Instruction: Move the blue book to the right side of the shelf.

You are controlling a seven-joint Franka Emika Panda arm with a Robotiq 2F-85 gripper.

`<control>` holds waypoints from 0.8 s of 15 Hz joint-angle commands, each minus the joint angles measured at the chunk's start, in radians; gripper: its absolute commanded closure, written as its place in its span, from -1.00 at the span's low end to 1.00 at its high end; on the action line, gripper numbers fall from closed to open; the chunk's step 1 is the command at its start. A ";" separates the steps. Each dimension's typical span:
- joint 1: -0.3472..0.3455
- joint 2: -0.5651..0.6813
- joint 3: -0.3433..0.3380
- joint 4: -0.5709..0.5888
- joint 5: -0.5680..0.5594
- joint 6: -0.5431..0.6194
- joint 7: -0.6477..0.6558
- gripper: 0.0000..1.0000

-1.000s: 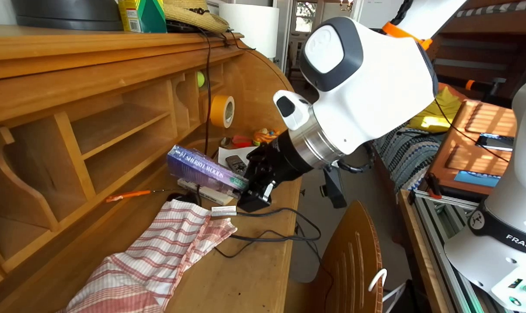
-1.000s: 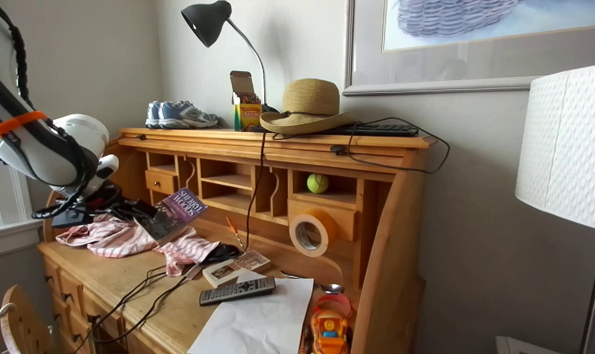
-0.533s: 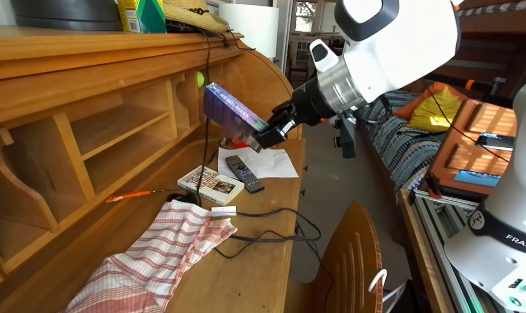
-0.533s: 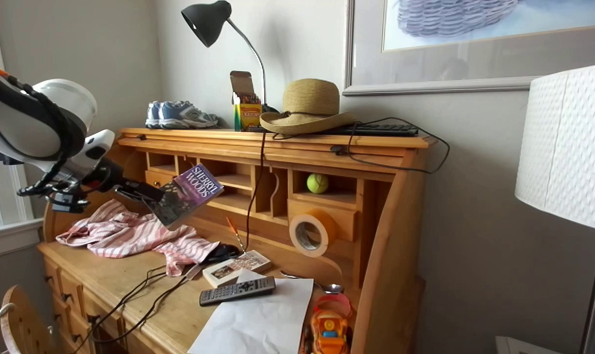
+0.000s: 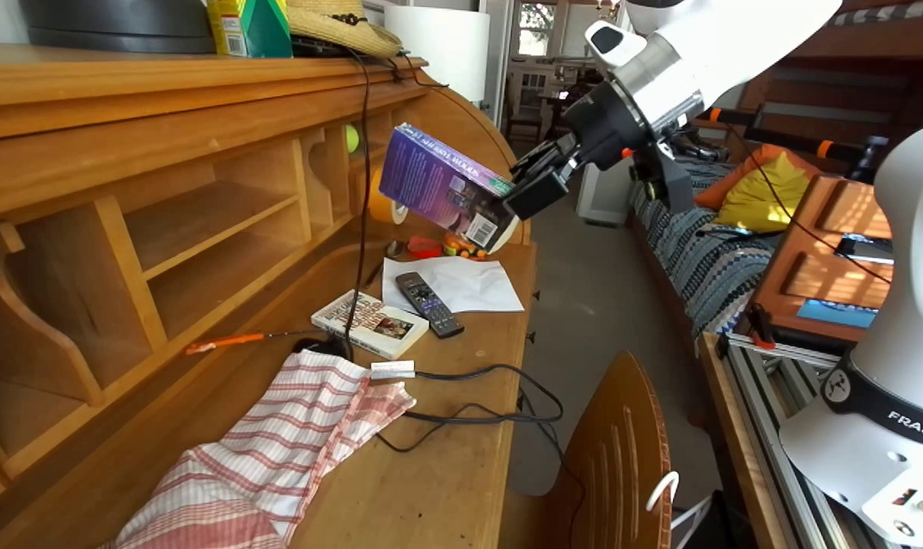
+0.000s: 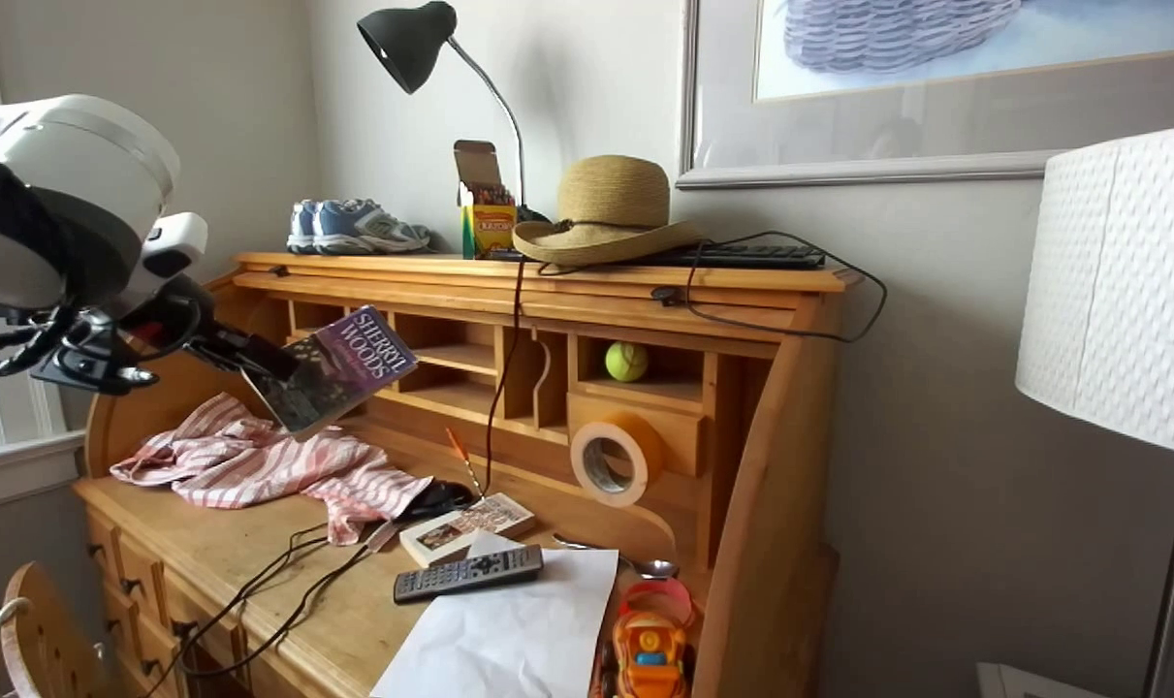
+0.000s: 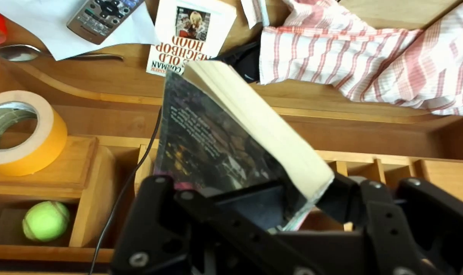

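The blue book [image 5: 438, 183] is a thick paperback with a blue-purple and dark cover. It is held in the air, tilted, in both exterior views [image 6: 354, 354] and in the wrist view [image 7: 212, 141]. My gripper [image 5: 513, 200] is shut on one end of the book, which also shows in an exterior view [image 6: 278, 364]. In the wrist view the gripper [image 7: 296, 191] has a finger on each side of the book's corner. The shelf [image 6: 683, 436] is the wooden hutch with cubbyholes, also in an exterior view [image 5: 129, 274]. The book is apart from it, above the desk.
A tape roll [image 6: 611, 460] and tennis ball [image 6: 626, 362] are at the shelf's tall curved end panel. A black cable [image 6: 509, 388] hangs before the cubbyholes. A white book [image 5: 371, 324], remote [image 5: 429, 305], paper [image 6: 519, 620], toy car [image 6: 650, 650] and striped cloth [image 5: 263, 450] lie on the desk.
The gripper has lifted the blue book away from the striped cloth, toward the tape roll's end in one view. It has risen and drawn back in the last second, showing more back cover.
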 commanded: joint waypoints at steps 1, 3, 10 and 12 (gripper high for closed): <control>0.117 -0.053 -0.275 -0.025 0.000 0.085 -0.208 0.90; 0.183 -0.036 -0.437 -0.014 0.000 0.120 -0.319 0.90; 0.247 0.018 -0.680 -0.039 0.177 0.126 -0.603 0.59; 0.325 -0.039 -0.711 -0.002 0.046 0.137 -0.452 0.90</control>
